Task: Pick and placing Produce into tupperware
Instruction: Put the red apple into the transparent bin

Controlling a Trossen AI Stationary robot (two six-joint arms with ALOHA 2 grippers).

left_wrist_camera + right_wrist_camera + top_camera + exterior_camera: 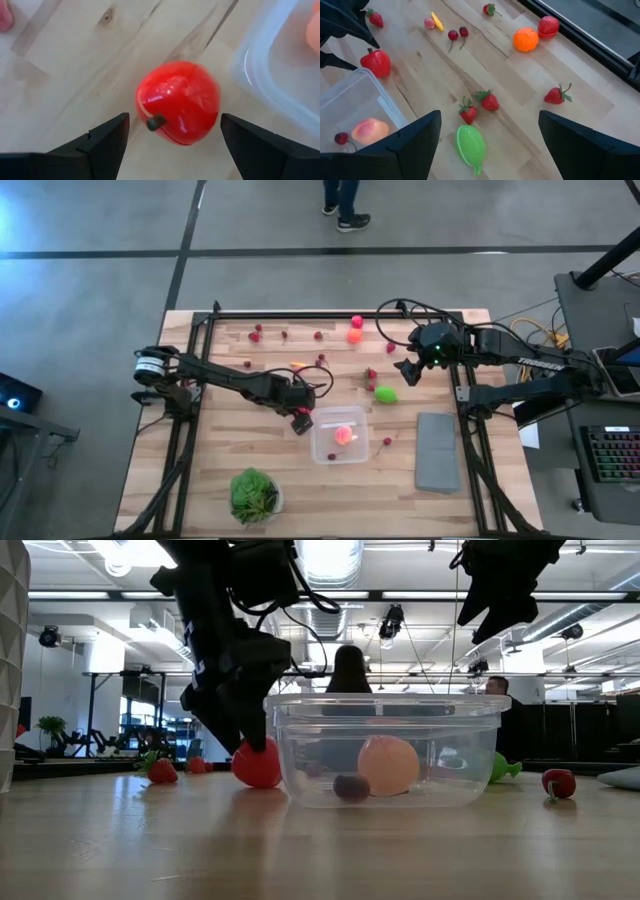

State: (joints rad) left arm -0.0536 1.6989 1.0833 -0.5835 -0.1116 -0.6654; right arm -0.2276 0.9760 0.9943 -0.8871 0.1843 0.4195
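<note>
Tupperware (340, 436): centre of high view, holding peach piece (343, 434). Left gripper (300, 421): fingers spread around red apple (177, 101) beside it. Right gripper (408, 371): open, raised, upper right.

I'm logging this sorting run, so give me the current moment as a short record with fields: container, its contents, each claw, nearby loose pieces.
container: clear shallow plastic tupperware, on the wooden table
contents: peach-coloured round toy fruit and a small dark cherry
left claw: left claw open, fingers either side of a red toy apple on the table beside the container, not closed on it
right claw: right claw open, empty, raised above the table
loose pieces: lime-green toy fruit, two red toy strawberries, orange ball
</note>
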